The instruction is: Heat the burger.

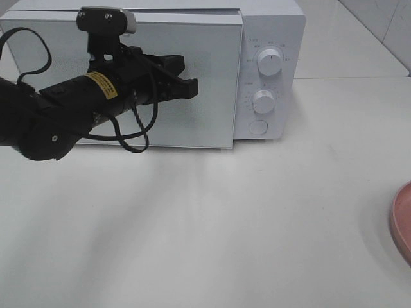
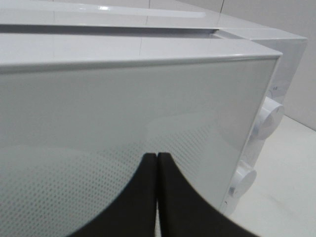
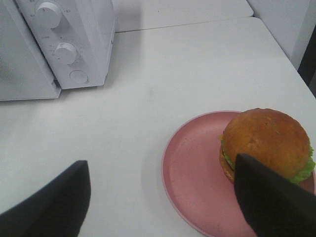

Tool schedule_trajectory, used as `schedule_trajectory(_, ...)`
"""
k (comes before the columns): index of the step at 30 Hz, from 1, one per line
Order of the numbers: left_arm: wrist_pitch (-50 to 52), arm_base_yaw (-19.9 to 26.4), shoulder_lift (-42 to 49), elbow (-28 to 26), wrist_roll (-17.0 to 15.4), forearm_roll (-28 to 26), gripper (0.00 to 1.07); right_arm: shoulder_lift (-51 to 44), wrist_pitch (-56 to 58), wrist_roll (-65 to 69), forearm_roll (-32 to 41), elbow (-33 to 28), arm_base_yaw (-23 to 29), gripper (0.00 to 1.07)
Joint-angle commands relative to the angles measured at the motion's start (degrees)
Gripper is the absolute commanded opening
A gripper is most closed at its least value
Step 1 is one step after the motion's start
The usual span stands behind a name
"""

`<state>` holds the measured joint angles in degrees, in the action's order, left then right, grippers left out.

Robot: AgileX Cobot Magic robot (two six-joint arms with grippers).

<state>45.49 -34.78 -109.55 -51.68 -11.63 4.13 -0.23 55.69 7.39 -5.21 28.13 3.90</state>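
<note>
The burger (image 3: 266, 140), with a golden-brown bun and a green lettuce frill, sits on a round pink plate (image 3: 192, 173) in the right wrist view. My right gripper (image 3: 163, 163) is open and empty, its two fingers wide apart just short of the plate. The white microwave (image 1: 270, 38) stands at the back, and its door (image 1: 212, 77) is slightly open. My left gripper (image 1: 191, 86) is shut and empty, with its tips right at the front of the door (image 2: 123, 113). I cannot tell whether they touch it. The shut fingertips (image 2: 150, 163) also show in the left wrist view.
Two white knobs (image 1: 268, 62) and a round button (image 1: 257, 127) sit on the microwave's right panel. Only the plate's rim (image 1: 401, 221) shows at the right edge of the high view. The white table (image 1: 225, 224) spreads in front of the microwave.
</note>
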Motion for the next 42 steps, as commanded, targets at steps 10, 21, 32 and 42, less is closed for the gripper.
schedule_trajectory(10, -3.5, -0.46, -4.81, -9.74, 0.06, -0.92, 0.0, -1.55, -0.46, -0.52, 0.0, -0.11, -0.4, 0.76)
schedule_trajectory(21, -6.13, -0.23, -8.54, -14.38, 3.27, -4.7, 0.0, -1.55, -0.46, -0.57, 0.0, -0.11, -0.4, 0.76)
schedule_trajectory(32, -14.15, -2.46, -6.02, -14.38, 3.72, -4.13, 0.0, -1.55, -0.46, -0.57, 0.0, -0.11, -0.4, 0.76)
schedule_trajectory(42, -36.21, -7.79, -1.03, -14.38, 3.67, -4.13, 0.8, -1.55, -0.46, -0.57, 0.0, -0.11, -0.4, 0.76)
